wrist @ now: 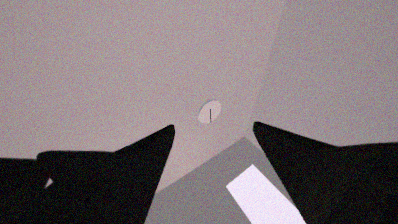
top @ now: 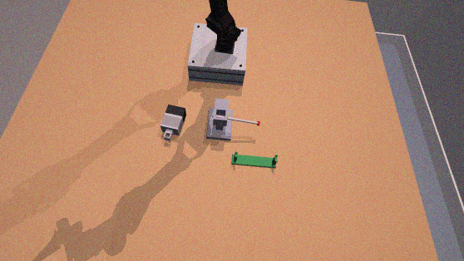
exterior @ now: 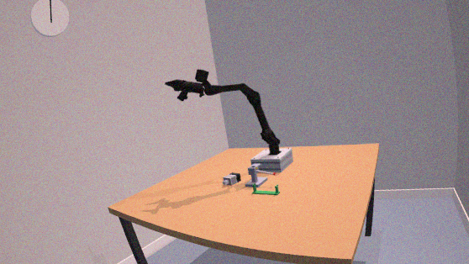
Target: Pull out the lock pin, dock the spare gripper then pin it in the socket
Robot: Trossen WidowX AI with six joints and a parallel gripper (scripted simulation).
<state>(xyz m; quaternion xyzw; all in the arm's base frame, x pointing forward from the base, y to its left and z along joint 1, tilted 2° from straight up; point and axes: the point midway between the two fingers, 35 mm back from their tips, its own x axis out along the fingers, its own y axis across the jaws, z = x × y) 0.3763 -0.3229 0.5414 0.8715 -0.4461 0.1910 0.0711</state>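
Note:
The mount (top: 219, 132) (exterior: 255, 182) stands upright on the table in front of the arm's base. The lock pin (top: 244, 120) (exterior: 266, 171), a thin pale rod with a red end, sticks out sideways from the mount's upper part; its other end is hidden in the socket. The spare gripper (top: 173, 120) (exterior: 231, 179), a grey and black block with a small holed spigot, lies on the table to the left of the mount in the top view. My gripper (wrist: 213, 127) (exterior: 168, 83) is open and empty, high above the table and far from the mount; it is out of the top view.
A green rack (top: 254, 160) (exterior: 266, 192) with an upright at each end lies on the table, in front of the mount and to its right in the top view. The arm's base box (top: 218, 60) (exterior: 271, 161) stands behind the mount. Arm shadows fall across the table.

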